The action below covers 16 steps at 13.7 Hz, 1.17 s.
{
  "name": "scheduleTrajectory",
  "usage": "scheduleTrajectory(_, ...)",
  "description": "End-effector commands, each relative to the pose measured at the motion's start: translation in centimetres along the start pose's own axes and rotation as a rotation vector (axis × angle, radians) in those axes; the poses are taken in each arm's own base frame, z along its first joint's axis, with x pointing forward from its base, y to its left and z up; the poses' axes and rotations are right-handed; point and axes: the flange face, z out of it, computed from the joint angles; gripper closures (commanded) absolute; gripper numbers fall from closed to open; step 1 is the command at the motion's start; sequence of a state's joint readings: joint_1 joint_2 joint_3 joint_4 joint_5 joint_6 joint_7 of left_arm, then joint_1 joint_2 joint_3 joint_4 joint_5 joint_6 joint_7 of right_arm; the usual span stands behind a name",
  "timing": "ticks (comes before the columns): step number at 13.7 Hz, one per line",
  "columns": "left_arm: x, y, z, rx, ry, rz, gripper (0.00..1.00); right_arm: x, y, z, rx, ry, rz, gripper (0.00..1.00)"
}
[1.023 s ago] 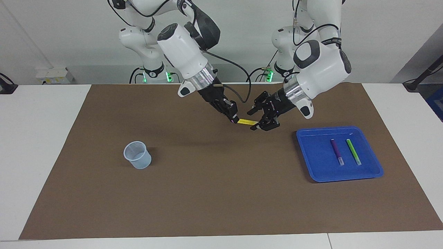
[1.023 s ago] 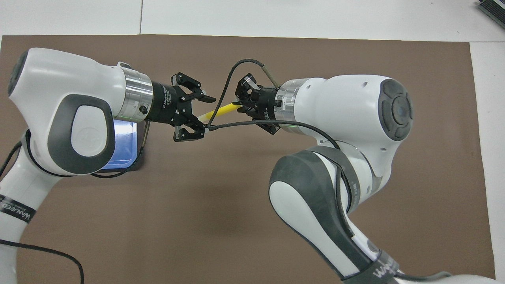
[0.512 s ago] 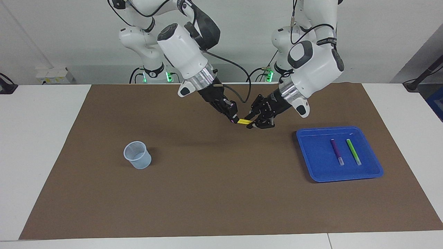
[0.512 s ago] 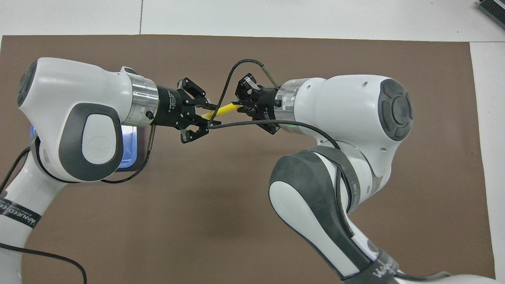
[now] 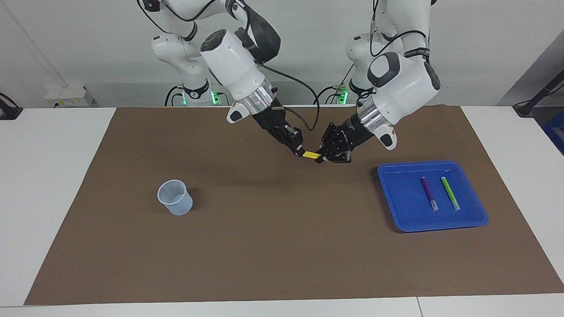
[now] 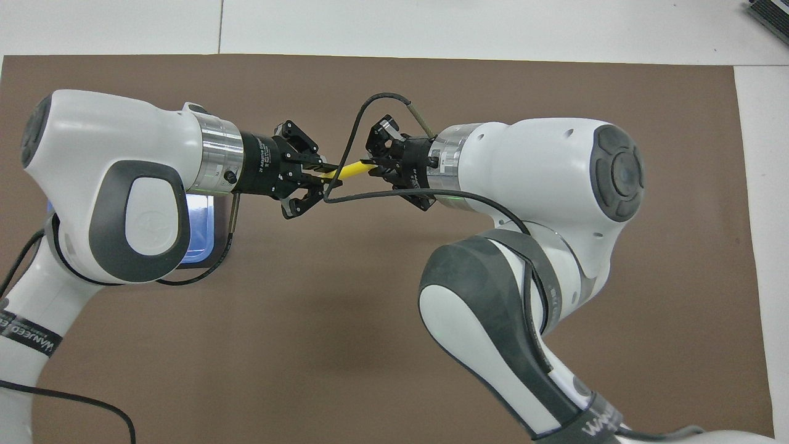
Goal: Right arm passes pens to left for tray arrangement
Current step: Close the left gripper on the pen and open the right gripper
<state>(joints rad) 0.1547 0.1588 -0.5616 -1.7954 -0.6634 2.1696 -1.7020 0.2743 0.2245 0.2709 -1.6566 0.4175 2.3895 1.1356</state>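
The yellow pen [image 5: 311, 155] [image 6: 351, 170] hangs in the air over the brown mat, gripped at both ends. My right gripper [image 5: 301, 152] [image 6: 373, 165] is shut on one end. My left gripper [image 5: 320, 159] [image 6: 323, 176] is shut on the other end. The blue tray [image 5: 396, 193] sits toward the left arm's end of the table, with the purple pen [image 5: 428, 193] and the green pen [image 5: 450, 193] lying side by side in it. From overhead the left arm hides most of the tray [image 6: 200, 228].
A small translucent cup [image 5: 175, 197] stands on the brown mat [image 5: 282, 246] toward the right arm's end. A black cable [image 6: 357, 123] loops from the right wrist over the handover spot.
My left gripper moved in along the yellow pen and closed its fingers on the free end. The right gripper stayed still, holding the pen.
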Motion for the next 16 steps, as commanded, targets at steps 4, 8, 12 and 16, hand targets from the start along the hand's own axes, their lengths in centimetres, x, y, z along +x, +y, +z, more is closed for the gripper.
scheduleTrajectory(4, 0.1, -0.6, -0.6, -0.013, 0.021, 0.009, 1.00, 0.5, 0.2, 0.3, 0.013, 0.006, 0.001, 0.20)
scheduleTrajectory(8, 2.3, 0.5, -2.1, -0.025, 0.068, 0.106, 1.00, 1.9, 0.1, -0.8, -0.003, 0.011, -0.071, 0.00)
scheduleTrajectory(12, 3.1, -0.2, -2.3, 0.065, 0.128, 0.447, 1.00, 5.8, 1.2, -4.8, -0.105, 0.008, -0.246, 0.00)
scheduleTrajectory(16, 3.7, -0.8, -2.2, 0.138, 0.178, 0.703, 1.00, 10.6, 4.1, -10.0, -0.251, 0.021, -0.526, 0.00)
